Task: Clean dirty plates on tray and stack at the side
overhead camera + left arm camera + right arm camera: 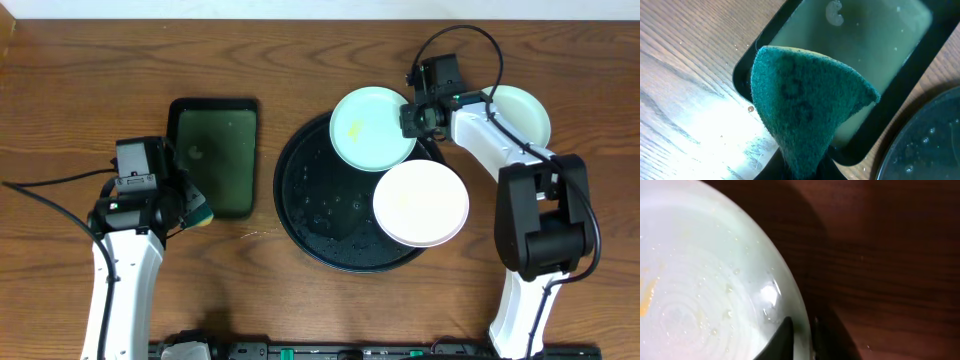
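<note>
Right tool [415, 118] is pinching the rim of the mint plate [365, 130]: in the wrist view one of its fingers [782, 340] lies on the plate's inner face and the other sits just outside the edge, w/ the rim between them. That plate [700, 280] spreads out to the tool's left, overlapping the far rim of the round tray [310, 200], and carries a yellow smear and droplets. White plate [420, 203] lies near this tool on its near side, on the tray's right part, edge close to the mint one. A second mint plate [525, 112] sits on the worktop [60, 120] to the tool's right, partly behind the arm. Left tool [188, 207] is pressed together on a green sponge [810, 105], which sticks out ahead of it over the near corner of the rectangular tray [215, 160]; only drops and a small puddle lie in that tray [875, 45] beyond the sponge
</note>
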